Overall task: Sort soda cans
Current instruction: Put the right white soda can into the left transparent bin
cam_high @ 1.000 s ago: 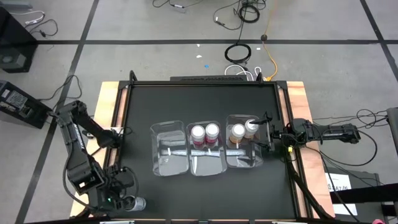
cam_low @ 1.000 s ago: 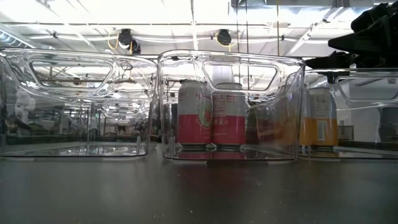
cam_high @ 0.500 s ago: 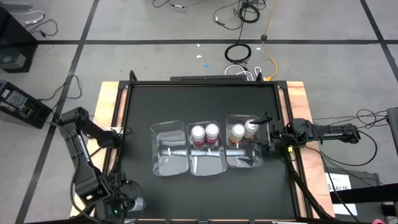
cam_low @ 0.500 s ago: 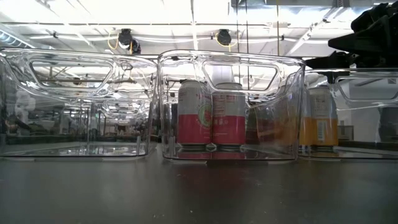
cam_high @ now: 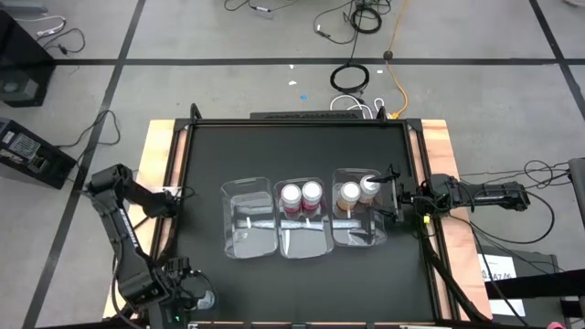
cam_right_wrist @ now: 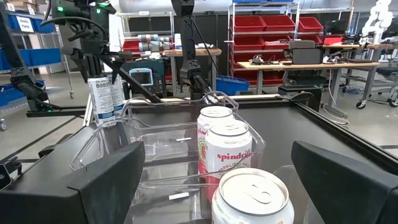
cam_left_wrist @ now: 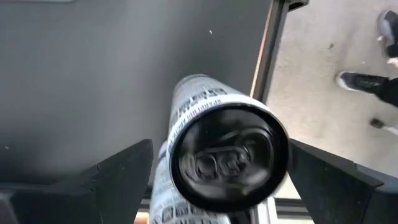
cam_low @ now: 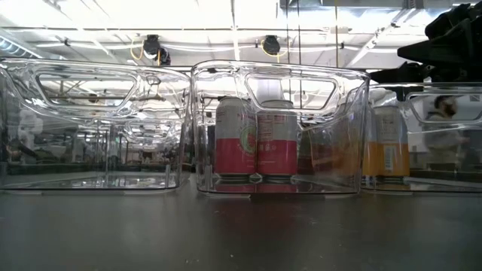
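Observation:
A silver can (cam_high: 204,299) stands near the table's near-left corner. In the left wrist view its top (cam_left_wrist: 227,158) fills the gap between my left gripper's (cam_left_wrist: 221,163) open fingers, which come down from above. The right wrist view shows two silver cans (cam_right_wrist: 107,98) side by side far off. Two red-pink cans (cam_high: 302,194) stand in the middle bin (cam_high: 302,239). Two orange cans (cam_high: 358,190) stand in the right bin (cam_high: 358,236). My right gripper (cam_right_wrist: 217,149) waits open at that bin's right wall, with an orange can's top (cam_right_wrist: 252,193) in front of it. My left gripper has a finger (cam_left_wrist: 118,177) on each side of the silver can's top end (cam_left_wrist: 186,118), coming from above. I cannot tell whether either finger touches the can.
The left clear bin (cam_high: 248,219) holds no can. The three bins sit in a row at the table's middle. The wooden table edge (cam_left_wrist: 264,56) and the floor lie close beside the silver can. A person (cam_low: 443,113) shows in the room behind.
My left arm has swung toward the table's near edge, and its gripper has moved right, onto the silver can. The right arm, the bins and the cans in them have kept still.

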Action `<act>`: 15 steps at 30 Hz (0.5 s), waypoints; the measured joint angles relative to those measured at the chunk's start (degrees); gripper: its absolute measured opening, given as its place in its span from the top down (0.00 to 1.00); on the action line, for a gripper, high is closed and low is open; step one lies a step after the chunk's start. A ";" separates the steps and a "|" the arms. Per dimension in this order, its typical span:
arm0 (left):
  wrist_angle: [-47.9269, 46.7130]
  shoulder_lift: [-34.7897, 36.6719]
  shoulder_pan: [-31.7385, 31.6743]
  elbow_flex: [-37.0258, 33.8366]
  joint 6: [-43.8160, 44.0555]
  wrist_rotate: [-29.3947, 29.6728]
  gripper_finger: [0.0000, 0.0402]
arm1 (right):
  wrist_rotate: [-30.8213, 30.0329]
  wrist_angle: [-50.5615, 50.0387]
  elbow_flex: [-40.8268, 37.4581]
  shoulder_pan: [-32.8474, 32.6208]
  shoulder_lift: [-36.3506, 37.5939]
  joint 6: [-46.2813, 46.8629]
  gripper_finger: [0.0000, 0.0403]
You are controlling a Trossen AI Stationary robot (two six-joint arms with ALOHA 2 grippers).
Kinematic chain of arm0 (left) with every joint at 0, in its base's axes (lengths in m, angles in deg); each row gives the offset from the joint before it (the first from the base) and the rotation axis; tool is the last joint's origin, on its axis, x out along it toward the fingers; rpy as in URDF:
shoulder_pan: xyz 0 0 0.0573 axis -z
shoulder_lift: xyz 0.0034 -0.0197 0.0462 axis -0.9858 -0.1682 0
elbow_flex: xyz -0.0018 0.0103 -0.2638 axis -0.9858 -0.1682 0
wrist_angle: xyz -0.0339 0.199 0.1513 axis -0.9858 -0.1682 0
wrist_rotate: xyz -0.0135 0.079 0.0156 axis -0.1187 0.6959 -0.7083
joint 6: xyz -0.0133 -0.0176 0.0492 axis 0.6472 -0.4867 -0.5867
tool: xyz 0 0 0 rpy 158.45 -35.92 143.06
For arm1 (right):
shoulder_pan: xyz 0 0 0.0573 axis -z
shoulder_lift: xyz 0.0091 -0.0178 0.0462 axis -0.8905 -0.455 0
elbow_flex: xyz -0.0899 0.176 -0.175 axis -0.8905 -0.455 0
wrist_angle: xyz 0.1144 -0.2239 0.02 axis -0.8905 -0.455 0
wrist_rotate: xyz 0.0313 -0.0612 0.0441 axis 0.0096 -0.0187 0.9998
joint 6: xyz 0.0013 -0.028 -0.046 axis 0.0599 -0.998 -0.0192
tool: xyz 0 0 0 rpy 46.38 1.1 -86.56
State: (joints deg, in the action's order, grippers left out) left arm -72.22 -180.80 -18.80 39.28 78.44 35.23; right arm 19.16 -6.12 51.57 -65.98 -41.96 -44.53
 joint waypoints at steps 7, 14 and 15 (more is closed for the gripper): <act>-0.53 -2.71 -0.05 0.02 -4.90 1.98 0.09 | 0.01 0.00 0.00 0.00 0.00 0.00 0.01; -0.88 -4.03 -0.05 0.02 -5.84 2.28 0.17 | 0.01 0.00 0.00 0.02 0.00 0.00 0.01; -1.10 -4.03 -0.05 0.02 -5.80 2.29 0.20 | 0.00 0.00 0.00 0.00 0.01 0.00 0.01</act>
State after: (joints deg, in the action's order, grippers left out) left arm -73.32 -184.83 -18.84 39.30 72.64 37.52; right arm 19.16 -6.12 51.57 -65.98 -41.95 -44.53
